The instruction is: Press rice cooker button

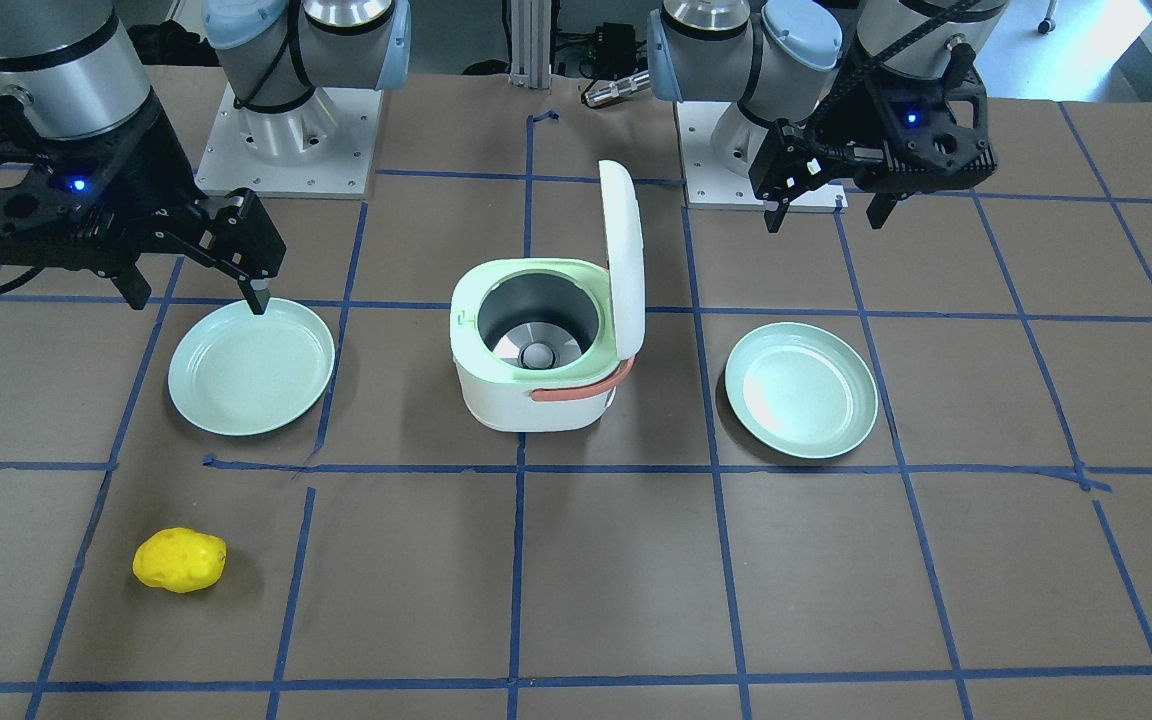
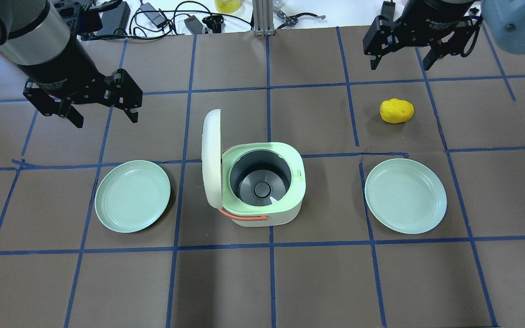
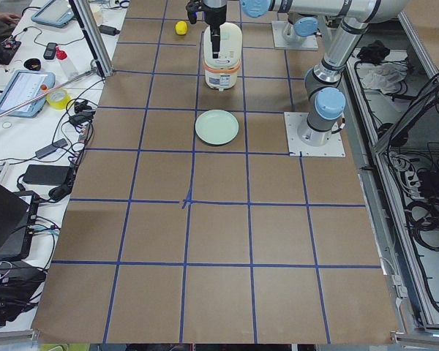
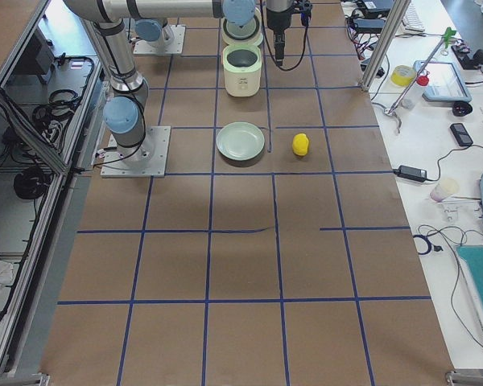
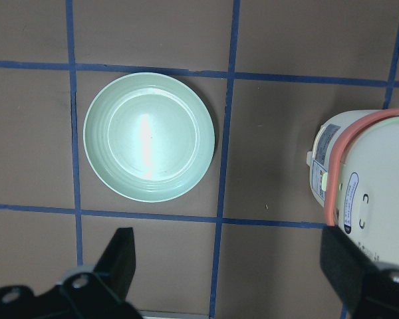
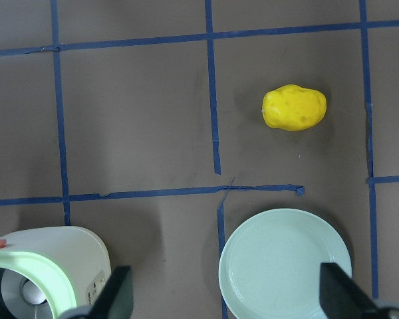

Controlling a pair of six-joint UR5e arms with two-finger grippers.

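The white rice cooker (image 2: 262, 182) with a pale green rim stands mid-table with its lid (image 2: 211, 159) swung up and open, the empty inner pot showing; it also shows in the front view (image 1: 536, 350). A small tab (image 2: 300, 172) sits on the rim's right side. My left gripper (image 2: 106, 119) is open and empty, hovering left of and beyond the cooker; its wrist view shows the cooker's lid side (image 5: 372, 199). My right gripper (image 2: 400, 66) is open and empty, high at the far right, well away from the cooker (image 6: 46, 266).
A green plate (image 2: 132, 196) lies left of the cooker and another (image 2: 406, 196) to its right. A yellow potato (image 2: 396, 110) lies beyond the right plate, below my right gripper. Blue tape lines cross the brown table.
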